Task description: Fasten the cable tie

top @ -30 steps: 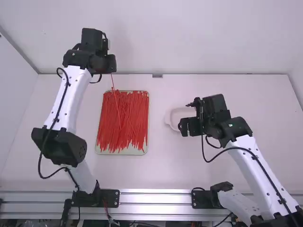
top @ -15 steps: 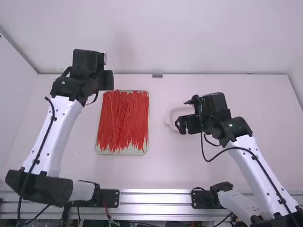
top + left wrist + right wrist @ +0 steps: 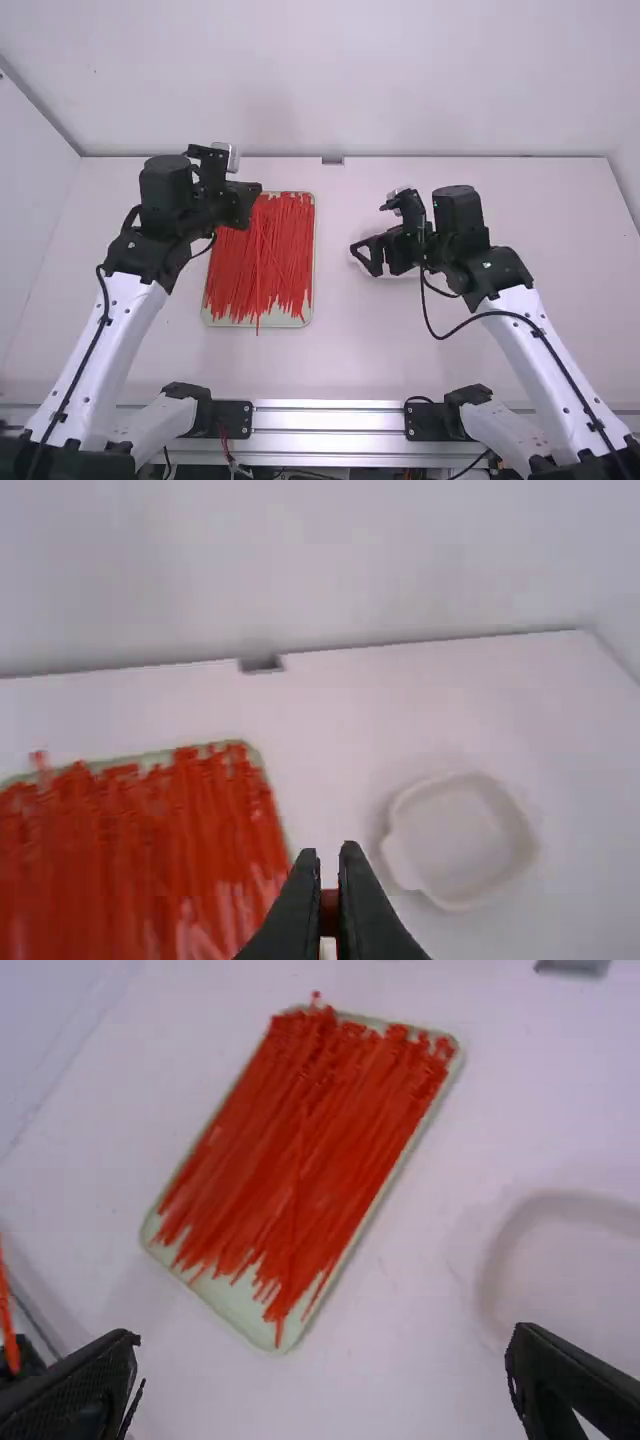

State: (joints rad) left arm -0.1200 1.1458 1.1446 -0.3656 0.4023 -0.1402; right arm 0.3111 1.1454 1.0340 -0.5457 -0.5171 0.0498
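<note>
A red cable tie [image 3: 320, 907] was pinched between the pressed-together jaws of the left gripper [image 3: 327, 857], held above the far left corner of the tray [image 3: 307, 318] heaped with red ties [image 3: 262, 250]. Above the white dish [image 3: 455, 835], the right gripper [image 3: 322, 1338] was held with jaws spread wide.

- White bench [image 3: 520, 200]: plain matt top, spans L to R, back to the rear wall.
- Pale-green tray [image 3: 285, 322]: rect. w/ rounded corners, flat on bench, left of mid, long side running front to back.
- White dish [image 3: 460, 835]: shallow, squarish, rounded corners, small tab on one side. Sits on bench right of tray, near it but not touching, bare bench between.
- Small grey bracket [image 3: 332, 158]: at bench's rear edge, approx. mid, against wall, beyond tray's far right corner.
- White wall [image 3: 400, 70]: behind bench; side panels L & R.
- Aluminium rail [image 3: 320, 408]: slotted, along bench's front edge.
</note>
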